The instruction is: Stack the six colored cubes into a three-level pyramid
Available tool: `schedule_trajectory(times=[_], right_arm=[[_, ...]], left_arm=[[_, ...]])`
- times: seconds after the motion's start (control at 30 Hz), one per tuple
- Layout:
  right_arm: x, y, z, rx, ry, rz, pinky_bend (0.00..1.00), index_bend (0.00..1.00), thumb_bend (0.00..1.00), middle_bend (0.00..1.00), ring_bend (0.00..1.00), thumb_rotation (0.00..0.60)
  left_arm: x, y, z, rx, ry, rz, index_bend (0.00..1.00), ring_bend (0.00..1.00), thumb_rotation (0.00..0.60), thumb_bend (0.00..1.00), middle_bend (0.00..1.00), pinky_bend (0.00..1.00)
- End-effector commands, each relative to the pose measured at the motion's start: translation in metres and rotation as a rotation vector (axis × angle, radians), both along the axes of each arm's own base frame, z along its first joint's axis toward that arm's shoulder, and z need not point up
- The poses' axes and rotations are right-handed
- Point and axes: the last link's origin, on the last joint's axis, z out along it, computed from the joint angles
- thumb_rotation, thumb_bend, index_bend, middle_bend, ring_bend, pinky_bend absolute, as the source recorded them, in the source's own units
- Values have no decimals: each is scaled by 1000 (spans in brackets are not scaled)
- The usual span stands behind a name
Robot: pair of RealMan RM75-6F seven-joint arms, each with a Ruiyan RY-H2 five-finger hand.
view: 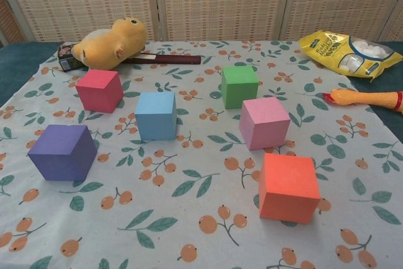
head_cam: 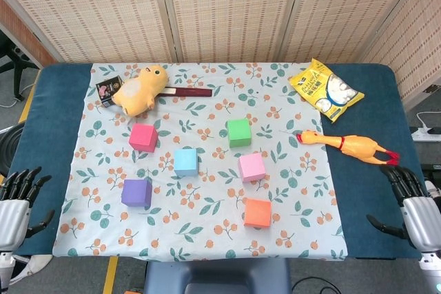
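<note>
Six cubes sit apart on the floral cloth [head_cam: 207, 232]: magenta [head_cam: 142, 137], light blue [head_cam: 185, 162], green [head_cam: 238, 132], pink [head_cam: 252, 166], purple [head_cam: 136, 193] and orange [head_cam: 258, 213]. The chest view shows the same cubes: magenta [view: 99, 90], light blue [view: 155, 115], green [view: 239, 85], pink [view: 264, 122], purple [view: 62, 152], orange [view: 288, 187]. My left hand [head_cam: 15, 206] hangs at the bottom left corner, off the table, fingers apart and empty. My right hand [head_cam: 413, 208] is at the bottom right edge, also empty with fingers spread.
A yellow plush toy [head_cam: 140, 89] lies at the back left beside a small dark box [head_cam: 108, 90] and a dark red bar [head_cam: 186, 92]. A yellow snack bag [head_cam: 324, 90] and a rubber chicken [head_cam: 348, 144] lie on the right.
</note>
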Motion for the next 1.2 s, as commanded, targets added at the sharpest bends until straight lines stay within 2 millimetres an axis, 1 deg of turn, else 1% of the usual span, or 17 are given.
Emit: schedule_trajectory(times=[0.03, 0.2, 0.3, 0.43, 0.6, 0.7, 0.73, 0.87, 0.93, 1.03, 1.2], right_arm=[[5, -6, 3, 1, 3, 21, 26, 0, 51, 70, 0, 600], [13, -13, 6, 9, 13, 50, 26, 0, 51, 69, 0, 600], [17, -15, 6, 19, 16, 59, 25, 0, 51, 69, 0, 600], [20, -17, 5, 28, 15, 71, 25, 0, 51, 69, 0, 600], [21, -16, 5, 29, 12, 77, 25, 0, 51, 69, 0, 600], [21, -15, 7, 29, 10, 73, 25, 0, 51, 68, 0, 600], [21, -16, 8, 28, 13, 74, 25, 0, 51, 68, 0, 600], [22, -16, 9, 31, 17, 77, 25, 0, 51, 67, 0, 600], [22, -15, 7, 34, 17, 76, 25, 0, 51, 67, 0, 600], [22, -13, 7, 32, 16, 73, 25, 0, 51, 67, 0, 600], [20, -11, 7, 27, 17, 66, 25, 0, 51, 67, 0, 600]], left_arm=[[12, 16, -3, -58, 2, -61, 192, 5, 600, 306, 71, 26], [32, 42, -10, -143, -6, -127, 209, 14, 600, 308, 73, 30], [47, 60, -17, -196, -42, -161, 211, 28, 600, 308, 83, 43], [72, 82, -30, -291, -97, -202, 238, 43, 600, 308, 98, 64], [108, 108, -48, -404, -81, -247, 189, 39, 600, 309, 80, 63], [128, 121, -63, -453, -63, -262, 180, 35, 600, 307, 75, 64], [135, 126, -71, -477, -64, -264, 172, 31, 600, 308, 71, 64], [157, 138, -97, -562, -44, -265, 114, 14, 600, 313, 44, 61], [166, 145, -110, -588, -31, -266, 99, 5, 600, 314, 35, 60], [173, 155, -126, -615, 6, -250, 73, 0, 600, 317, 19, 59], [186, 168, -145, -631, 5, -213, 30, 0, 600, 316, 0, 59]])
